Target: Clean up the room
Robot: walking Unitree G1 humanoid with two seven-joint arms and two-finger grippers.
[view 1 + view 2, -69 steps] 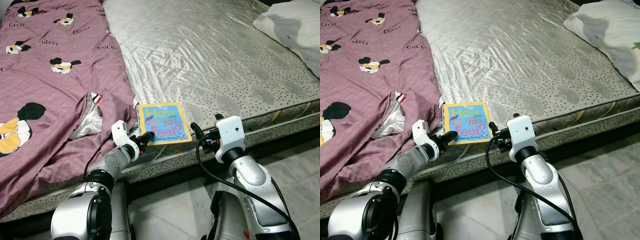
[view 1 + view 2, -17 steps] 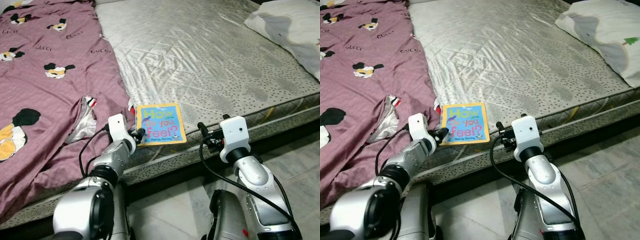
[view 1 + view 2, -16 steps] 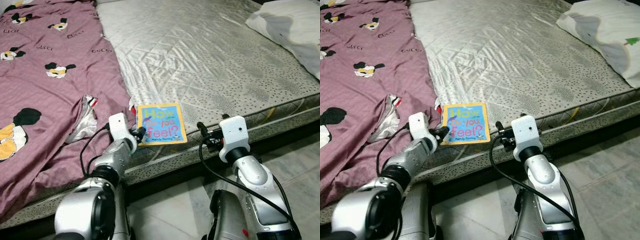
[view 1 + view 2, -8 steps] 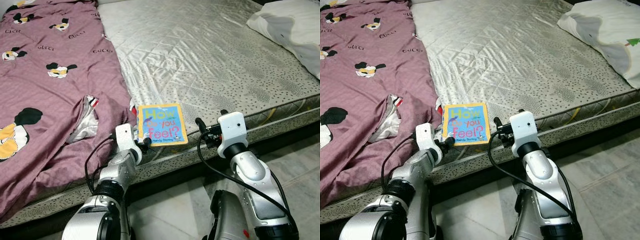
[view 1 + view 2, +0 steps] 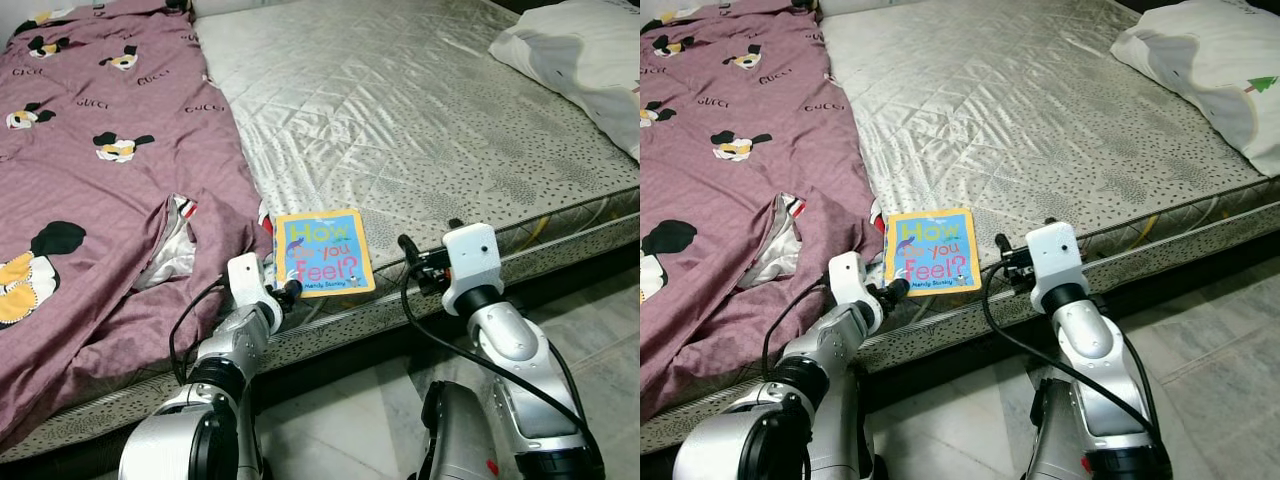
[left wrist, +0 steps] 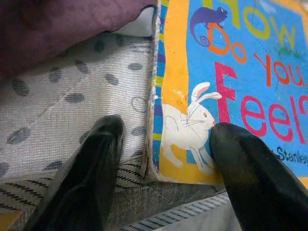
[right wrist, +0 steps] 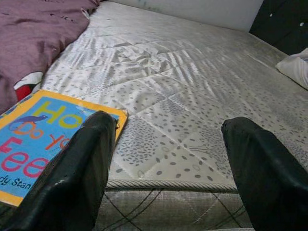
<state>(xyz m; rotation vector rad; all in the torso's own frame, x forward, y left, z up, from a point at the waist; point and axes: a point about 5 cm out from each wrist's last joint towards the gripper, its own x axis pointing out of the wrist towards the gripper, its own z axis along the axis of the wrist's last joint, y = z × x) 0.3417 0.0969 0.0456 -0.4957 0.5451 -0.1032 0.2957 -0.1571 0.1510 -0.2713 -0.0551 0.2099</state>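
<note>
A children's book, "How Do You Feel?" (image 5: 320, 253), blue with a yellow border, lies flat near the front edge of the bare mattress (image 5: 420, 120). My left gripper (image 5: 290, 289) is open at the book's near left corner. In the left wrist view one finger (image 6: 91, 168) lies on the mattress beside the book (image 6: 231, 77) and the other finger (image 6: 250, 178) sits over the cover. My right gripper (image 5: 410, 264) hangs open at the mattress edge just right of the book, its fingers (image 7: 77, 178) wide apart and holding nothing.
A purple cartoon-print blanket (image 5: 100, 200) covers the mattress's left half, its edge beside the book. A white pillow (image 5: 580, 60) lies at the far right. Pale tiled floor (image 5: 370, 420) runs below the mattress edge.
My left gripper has turned slightly at the book's near left corner at the mattress edge. The right gripper has barely moved. The camera has shifted slightly.
</note>
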